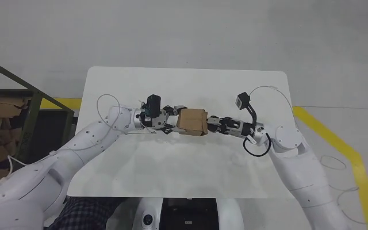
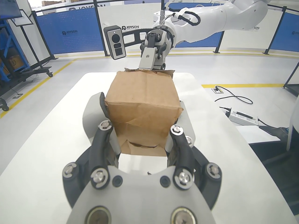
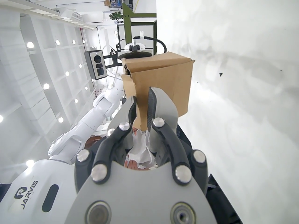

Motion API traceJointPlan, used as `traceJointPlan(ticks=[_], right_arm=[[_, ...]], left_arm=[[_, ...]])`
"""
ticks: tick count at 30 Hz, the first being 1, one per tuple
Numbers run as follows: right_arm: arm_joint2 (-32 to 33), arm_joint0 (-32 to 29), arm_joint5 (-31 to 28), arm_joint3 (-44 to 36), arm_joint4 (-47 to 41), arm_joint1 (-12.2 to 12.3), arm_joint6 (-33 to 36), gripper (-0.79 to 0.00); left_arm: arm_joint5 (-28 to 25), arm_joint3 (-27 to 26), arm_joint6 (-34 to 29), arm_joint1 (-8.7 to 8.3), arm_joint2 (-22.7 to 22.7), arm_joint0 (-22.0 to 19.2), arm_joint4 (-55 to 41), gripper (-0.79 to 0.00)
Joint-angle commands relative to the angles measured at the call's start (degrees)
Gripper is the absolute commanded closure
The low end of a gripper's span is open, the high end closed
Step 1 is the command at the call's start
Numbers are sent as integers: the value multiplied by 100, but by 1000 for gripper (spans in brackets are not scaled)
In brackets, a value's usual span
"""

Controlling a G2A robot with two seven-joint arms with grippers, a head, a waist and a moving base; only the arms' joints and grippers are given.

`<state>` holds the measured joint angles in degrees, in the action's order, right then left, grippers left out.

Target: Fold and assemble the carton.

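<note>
Left gripper point(image 2: 142, 100) is clamped across the brown carton point(image 2: 144, 85), one finger pressed on each side wall! At the carton's right end, the right gripper point(image 3: 142, 101) has its fingers pinched tight on a cardboard flap. Held between the two, the creased carton is over the middle of the white table point(image 1: 172, 86).

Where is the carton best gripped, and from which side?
Likely grip the carton across its two parallel side walls, end-on, as the left gripper does: flat faces fit between the fingers. The thin flap at the far end, pinched by the right gripper, gives only an edge hold.
</note>
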<state>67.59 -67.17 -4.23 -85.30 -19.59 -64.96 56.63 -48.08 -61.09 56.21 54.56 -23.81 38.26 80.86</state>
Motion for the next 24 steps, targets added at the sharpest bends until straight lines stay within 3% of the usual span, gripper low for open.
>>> traceJointPlan(ticks=[1,14,21,24], right_arm=[[-4,7,-10,7,-27,-1,-20,-80],[17,-67,-87,-38,-23,30,38,-114],[4,-119,-11,-127,121,55,53,-243],[-11,-118,28,-146,160,60,44,-200]], left_arm=[[13,8,13,-4,-3,-5,3,-332],[1,62,1,-8,15,-16,-61,-326],[-24,140,-24,23,29,-40,-40,-329],[-6,166,-7,42,34,-46,-10,-329]])
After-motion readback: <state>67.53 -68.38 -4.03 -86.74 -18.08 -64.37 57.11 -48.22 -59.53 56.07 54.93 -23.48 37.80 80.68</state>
